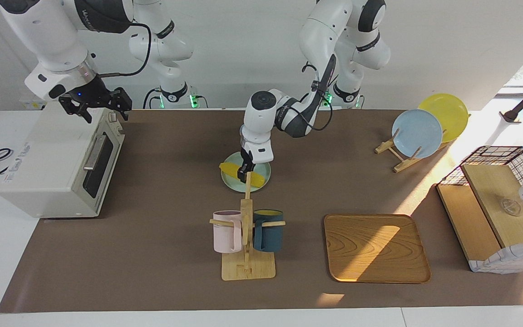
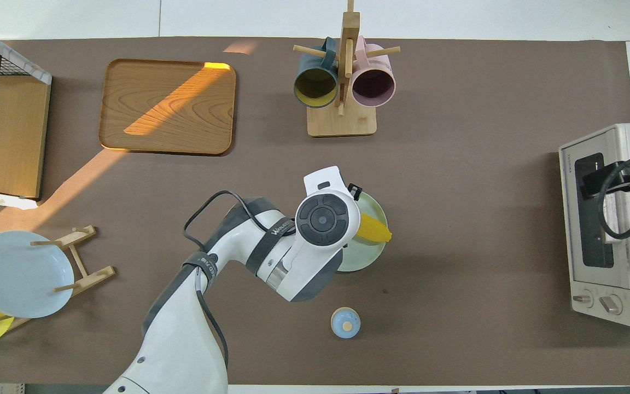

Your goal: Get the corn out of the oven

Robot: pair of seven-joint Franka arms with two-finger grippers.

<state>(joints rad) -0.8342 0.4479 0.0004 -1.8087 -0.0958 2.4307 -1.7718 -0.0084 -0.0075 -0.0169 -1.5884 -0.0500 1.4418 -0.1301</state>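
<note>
The yellow corn (image 1: 230, 170) lies across a pale green plate (image 1: 232, 184) in the middle of the table; it also shows in the overhead view (image 2: 376, 229). My left gripper (image 1: 248, 171) points down onto the corn's middle and is shut on it. In the overhead view the left wrist hides the fingers. The white oven (image 1: 48, 168) stands at the right arm's end of the table with its dark glass door closed; it also shows in the overhead view (image 2: 621, 230). My right gripper (image 1: 94, 106) hangs over the oven's top front edge.
A wooden mug rack (image 1: 247, 227) with a pink and a dark teal mug stands farther from the robots than the plate. A wooden tray (image 1: 375, 247), a plate rack (image 1: 418, 134) and a wire-and-wood basket (image 1: 497, 204) are toward the left arm's end. A small blue lidded pot (image 2: 345, 323) sits nearer the robots.
</note>
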